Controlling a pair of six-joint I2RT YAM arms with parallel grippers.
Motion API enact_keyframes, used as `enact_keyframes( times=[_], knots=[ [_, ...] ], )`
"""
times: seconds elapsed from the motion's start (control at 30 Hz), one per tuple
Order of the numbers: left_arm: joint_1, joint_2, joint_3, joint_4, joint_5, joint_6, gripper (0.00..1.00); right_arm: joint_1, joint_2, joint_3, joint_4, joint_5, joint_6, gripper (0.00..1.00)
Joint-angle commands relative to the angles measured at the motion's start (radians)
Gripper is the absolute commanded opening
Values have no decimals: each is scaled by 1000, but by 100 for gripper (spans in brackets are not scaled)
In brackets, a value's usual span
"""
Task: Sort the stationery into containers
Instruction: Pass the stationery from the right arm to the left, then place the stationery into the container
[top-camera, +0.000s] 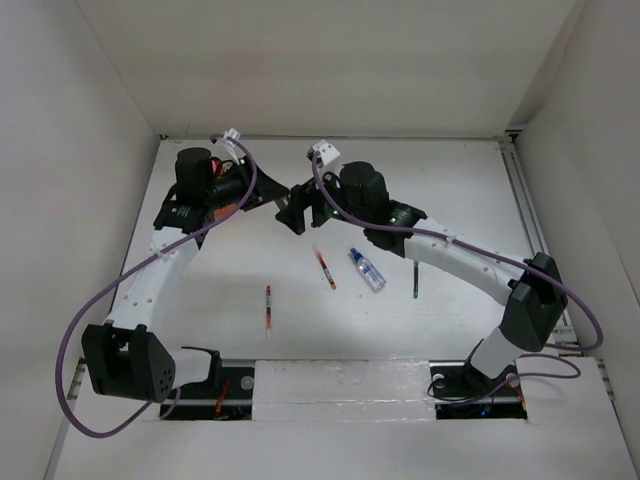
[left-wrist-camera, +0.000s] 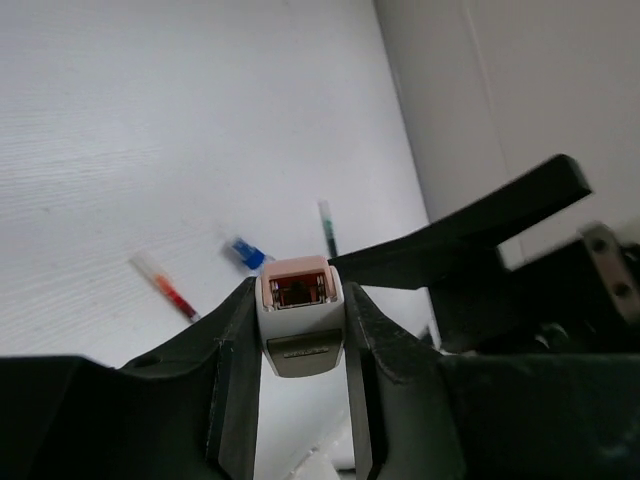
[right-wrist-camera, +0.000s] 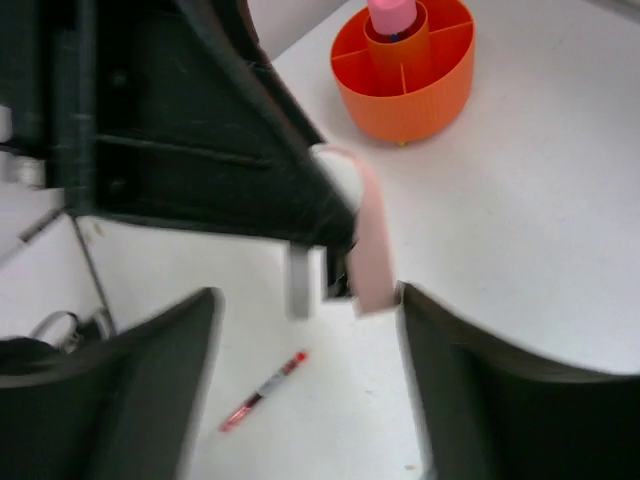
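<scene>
My left gripper (top-camera: 278, 192) (left-wrist-camera: 300, 292) is shut on a small white-and-pink stationery piece (left-wrist-camera: 297, 312), held above the table. In the right wrist view that piece (right-wrist-camera: 362, 245) hangs from the left fingers, just ahead of my open, empty right gripper (right-wrist-camera: 305, 310) (top-camera: 298, 214). The orange divided cup (right-wrist-camera: 405, 70) stands beyond, with the pink stubby tube (right-wrist-camera: 391, 14) in its centre well; the top view shows only parts of the cup. On the table lie two red-white pens (top-camera: 324, 268) (top-camera: 268, 308), the blue-capped bottle (top-camera: 367, 270) and the dark green pen (top-camera: 415, 280).
White walls close the table at the back and both sides. One red-white pen (right-wrist-camera: 265, 390) lies below the right gripper. The left wrist view shows a pen (left-wrist-camera: 165, 288), the bottle (left-wrist-camera: 245, 253), the green pen (left-wrist-camera: 327, 228) and the right gripper's black fingers (left-wrist-camera: 470, 240).
</scene>
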Motion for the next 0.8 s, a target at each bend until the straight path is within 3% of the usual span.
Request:
enact_keyframes(
  times=[0.0, 0.2, 0.3, 0.47, 0.63, 0.77],
  knots=[
    [25, 11, 65, -21, -178, 64, 0, 31, -99, -11, 82, -10, 1, 98],
    [25, 51, 218, -164, -481, 128, 0, 11, -211, -133, 56, 112, -20, 100],
    [92, 88, 253, -192, -513, 177, 0, -8, -299, -232, 56, 103, -20, 100],
    [242, 135, 269, -118, -657, 239, 0, -29, -427, -353, 47, 83, -20, 100],
    [267, 230, 354, -72, -822, 340, 0, -29, -504, -427, 47, 34, -20, 100],
    [314, 296, 394, 0, -799, 391, 0, -29, -564, -470, 26, 10, -20, 100]
  ],
)
